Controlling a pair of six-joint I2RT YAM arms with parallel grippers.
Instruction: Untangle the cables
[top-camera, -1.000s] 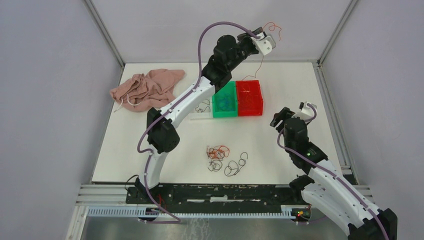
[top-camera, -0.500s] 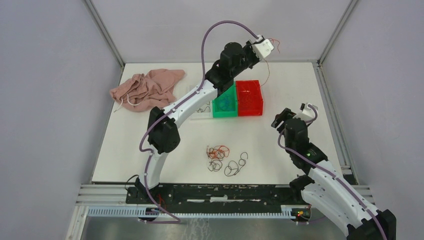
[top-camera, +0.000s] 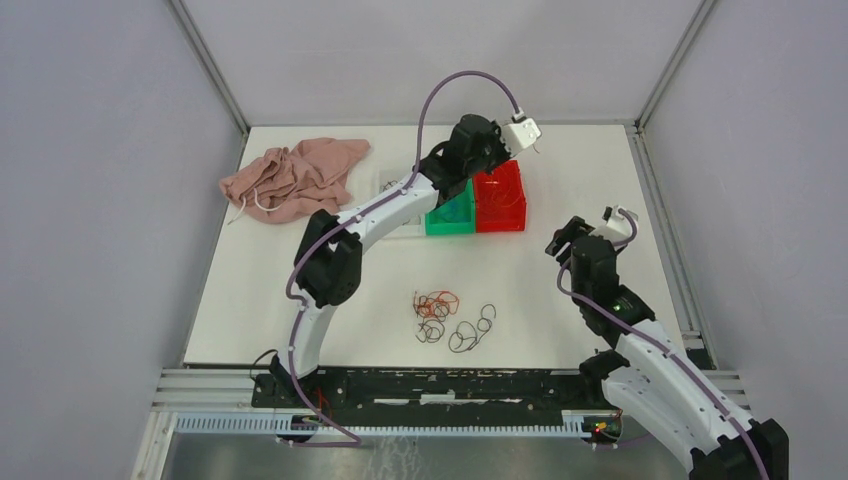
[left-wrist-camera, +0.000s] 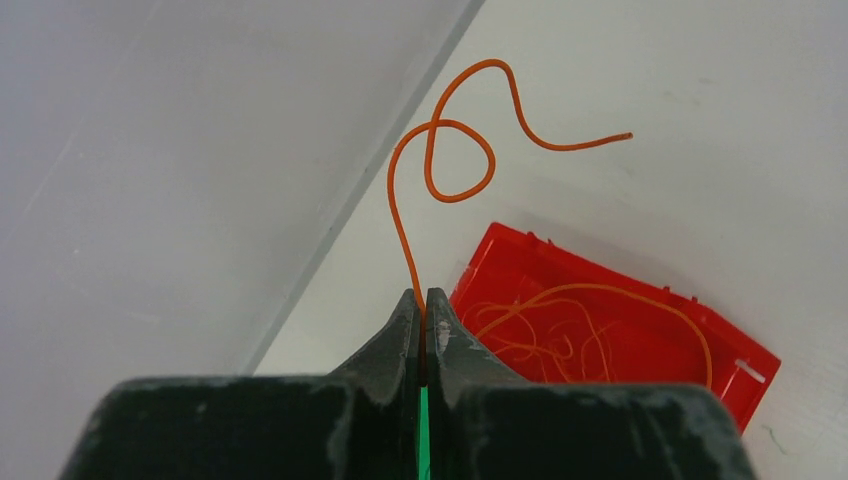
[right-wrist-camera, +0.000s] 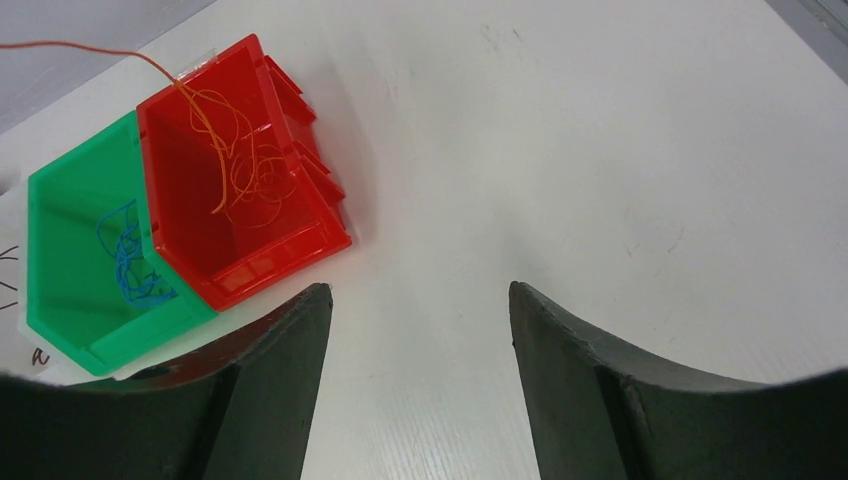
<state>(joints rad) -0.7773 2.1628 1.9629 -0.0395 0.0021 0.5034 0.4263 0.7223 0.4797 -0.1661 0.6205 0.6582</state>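
Note:
My left gripper (left-wrist-camera: 421, 300) is shut on a thin orange wire (left-wrist-camera: 440, 160) that curls up from its tips. It hangs over the back edge of the red bin (left-wrist-camera: 620, 320), which holds several orange wires. In the top view this gripper (top-camera: 497, 160) is at the red bin (top-camera: 498, 200). The green bin (right-wrist-camera: 90, 260) beside it holds blue wires (right-wrist-camera: 130, 260). A wad of orange-red and dark cables (top-camera: 435, 305) lies on the table in front, with a black wire (top-camera: 472, 330) beside it. My right gripper (right-wrist-camera: 415, 300) (top-camera: 570, 240) is open and empty, right of the bins.
A pink cloth (top-camera: 295, 178) with a white cord lies at the back left. A white bin with a few black wires (top-camera: 400, 215) sits left of the green bin (top-camera: 450, 212). Grey walls close in the table on three sides.
My left gripper has come down from high at the back wall to the red bin, carrying the orange wire. The right arm has barely moved.

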